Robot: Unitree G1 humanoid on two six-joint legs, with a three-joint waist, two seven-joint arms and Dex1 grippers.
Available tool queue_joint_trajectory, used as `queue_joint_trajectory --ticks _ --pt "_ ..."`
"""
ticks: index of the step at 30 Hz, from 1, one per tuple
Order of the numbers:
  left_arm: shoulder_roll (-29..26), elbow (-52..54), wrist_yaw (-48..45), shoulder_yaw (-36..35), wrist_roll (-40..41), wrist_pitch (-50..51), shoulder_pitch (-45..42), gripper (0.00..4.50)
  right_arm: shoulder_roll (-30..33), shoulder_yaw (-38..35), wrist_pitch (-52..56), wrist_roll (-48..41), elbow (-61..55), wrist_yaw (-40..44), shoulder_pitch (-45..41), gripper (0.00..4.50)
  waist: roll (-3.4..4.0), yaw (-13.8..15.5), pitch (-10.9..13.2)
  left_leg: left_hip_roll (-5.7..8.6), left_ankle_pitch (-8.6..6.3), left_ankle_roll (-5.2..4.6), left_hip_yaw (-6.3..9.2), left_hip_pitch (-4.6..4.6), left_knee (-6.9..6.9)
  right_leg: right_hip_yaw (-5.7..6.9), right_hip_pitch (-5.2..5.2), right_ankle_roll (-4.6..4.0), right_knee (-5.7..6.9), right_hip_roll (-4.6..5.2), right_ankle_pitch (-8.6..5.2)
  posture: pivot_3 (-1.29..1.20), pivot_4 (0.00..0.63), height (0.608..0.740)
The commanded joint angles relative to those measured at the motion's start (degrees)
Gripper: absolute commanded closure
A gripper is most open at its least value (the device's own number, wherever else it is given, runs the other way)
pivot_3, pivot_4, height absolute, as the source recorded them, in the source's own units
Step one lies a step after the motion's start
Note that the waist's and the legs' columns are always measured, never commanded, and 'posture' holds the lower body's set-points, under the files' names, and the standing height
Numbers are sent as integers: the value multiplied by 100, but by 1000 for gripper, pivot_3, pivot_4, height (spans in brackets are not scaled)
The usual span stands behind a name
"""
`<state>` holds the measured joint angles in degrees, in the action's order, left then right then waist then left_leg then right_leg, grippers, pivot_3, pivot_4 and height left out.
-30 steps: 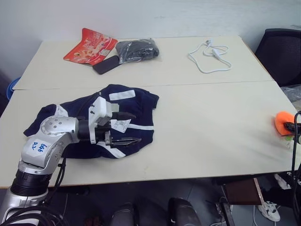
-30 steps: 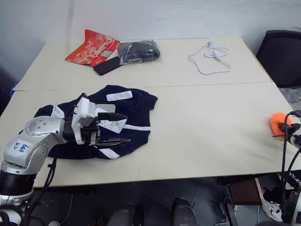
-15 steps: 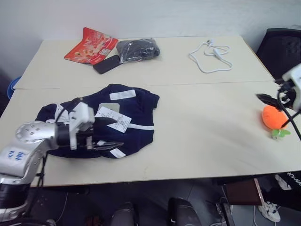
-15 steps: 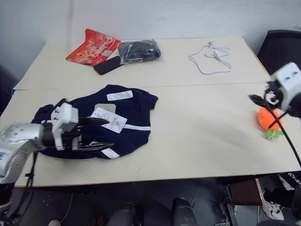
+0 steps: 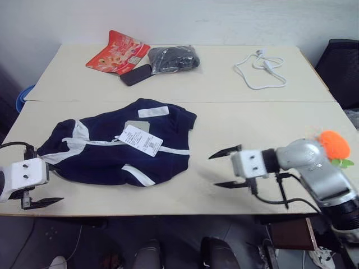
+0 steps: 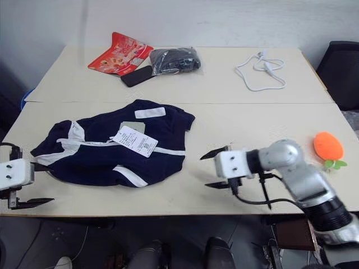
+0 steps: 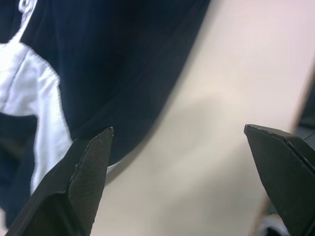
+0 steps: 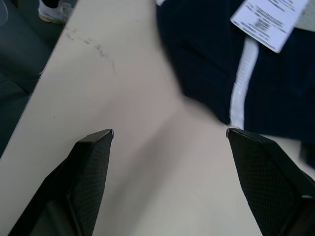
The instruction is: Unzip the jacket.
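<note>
- jacket (image 5: pixel 120 148) is lying crumpled on the near table (image 5: pixel 263 129), left of centre, white paper tag (image 5: pixel 139 139) sitting on top of it, white-edged zipper line running across under the tag.
- left gripper (image 5: pixel 33 174) is hanging at the table's near-left corner, just off the jacket's left end, fingers spread wide, holding nothing.
- right gripper (image 5: pixel 227 168) is hovering over bare tabletop to the right of the jacket, pointing toward it, fingers standing well apart, nothing between them.
- head views are giving the overview: red snack bag (image 5: pixel 118 51), black phone (image 5: pixel 136 74), black bundle in clear plastic (image 5: pixel 175 57) and white cable (image 5: pixel 261 68) on the far table, orange toy (image 5: pixel 332 143) at the right edge behind the right arm.
- left wrist view is adding the close-up: navy fabric edge with a white stripe patch (image 7: pixel 29 93) lying just past the left fingertip (image 7: pixel 91 152), bare table between the fingers.
- right wrist view is showing the tag's print side and a white stripe (image 8: pixel 241 83) ahead of the fingers, plus scuff marks (image 8: pixel 93 46) on the tabletop near the edge.
</note>
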<state>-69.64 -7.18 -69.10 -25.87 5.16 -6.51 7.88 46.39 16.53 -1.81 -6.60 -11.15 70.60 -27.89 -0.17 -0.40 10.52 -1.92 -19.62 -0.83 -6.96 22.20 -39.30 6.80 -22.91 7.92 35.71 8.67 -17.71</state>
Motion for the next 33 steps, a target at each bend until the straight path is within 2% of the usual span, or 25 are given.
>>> queue_joint_trajectory --ticks 1,8,13,15,16,20,26,28,29,33 --pt "48 -469 442 263 -302 -523 -384 0 -584 365 -586 494 407 -340 -205 644 -3 -17 1 -2 0 1 -3 4 0 0 -6 -1 2 -1 0 0 150 740" --pt "134 -1260 796 964 -589 -1039 -1080 0 -1932 937 -1126 1148 1455 -979 -722 644 -8 -142 -2 -7 2 5 -17 3 4 8 -26 -1 21 -1 -1 0 150 740" --pt "154 -1683 894 1292 -665 -1253 -1463 0 -2563 1151 -1308 1672 2312 -1481 -1104 644 -8 -159 -2 -10 3 7 -29 3 6 10 -38 -1 30 0 -1 0 150 740" --pt "161 -1774 867 1351 -613 -1273 -1556 406 -2755 1177 -1317 1792 2639 -1631 -1220 614 -9 -159 -3 -11 5 9 -32 -1 6 8 -38 -1 35 0 -1 0 150 740" --pt "155 -1803 849 1374 -596 -1288 -1578 542 -2824 1182 -1331 1836 2787 -1689 -1274 809 -8 -157 -3 -13 6 12 -32 -2 6 9 -38 -1 38 0 -1 0 150 740" --pt "137 -1824 786 1420 -509 -1316 -1583 1642 -2886 1127 -1398 1820 3141 -1637 -1386 1795 -9 -170 -3 -14 8 14 -32 -3 6 9 -39 -1 41 -1 -1 0 150 740" --pt "163 -1709 769 1438 -401 -1284 -1545 3627 -2592 1044 -1546 1700 3176 -1340 -1354 3937 -10 -171 -4 -15 8 15 -33 -3 6 9 -41 -1 43 0 -1 0 150 740" --pt "202 -1618 748 1449 -337 -1263 -1537 4224 -2390 995 -1604 1663 3171 -1225 -1323 4500 -10 -162 -4 -14 8 15 -33 -3 6 9 -41 -1 42 0 -1 0 150 740" --pt "227 -1537 695 1463 -272 -1214 -1525 4478 -2263 967 -1633 1623 3171 -1139 -1305 4500 -10 -154 -4 -14 8 15 -33 -3 6 9 -41 -1 42 0 -1 0 150 740" --pt "530 -718 729 1661 -114 -614 -1580 4478 -1445 689 -1721 1402 3110 -694 -1164 4500 -12 -85 -5 -7 7 12 -30 -2 3 9 -36 -1 41 7 0 0 150 740"
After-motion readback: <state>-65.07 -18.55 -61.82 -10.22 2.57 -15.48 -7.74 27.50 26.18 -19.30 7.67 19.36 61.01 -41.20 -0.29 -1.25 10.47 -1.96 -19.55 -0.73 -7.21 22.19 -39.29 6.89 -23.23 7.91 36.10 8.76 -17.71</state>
